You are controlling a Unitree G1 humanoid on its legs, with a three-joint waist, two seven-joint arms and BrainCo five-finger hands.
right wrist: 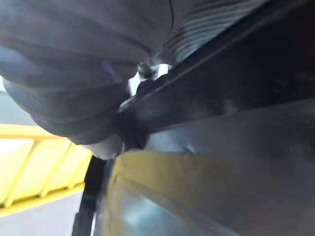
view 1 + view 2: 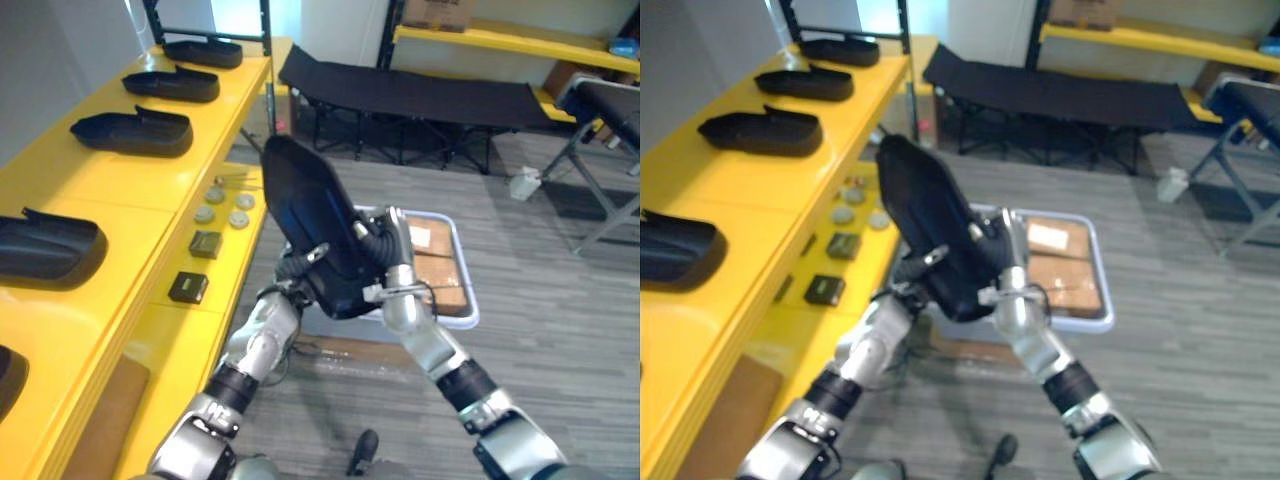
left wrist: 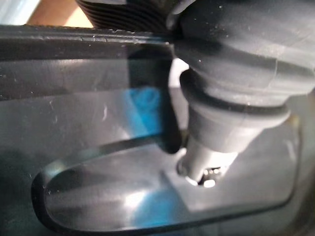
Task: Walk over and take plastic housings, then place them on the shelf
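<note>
Black folding cot, white tray of cardboard boxes, grey discs, small white jug

Take the shelf as your reference. On its top tier you have a bare stretch between the near housing and the middle housing. Toward its far end, the far housings sit closer together, beside a black upright. Its lower ledge carries discs and small boxes. The carried housing hangs just off its edge.

Bright, even indoor light, with a pale glow at the top behind the yellow shelf. Soft sheen on the black housing. Weak shadows on the floor. Wrist views are dim, with blue-white reflections on the housing's gloss.
</note>
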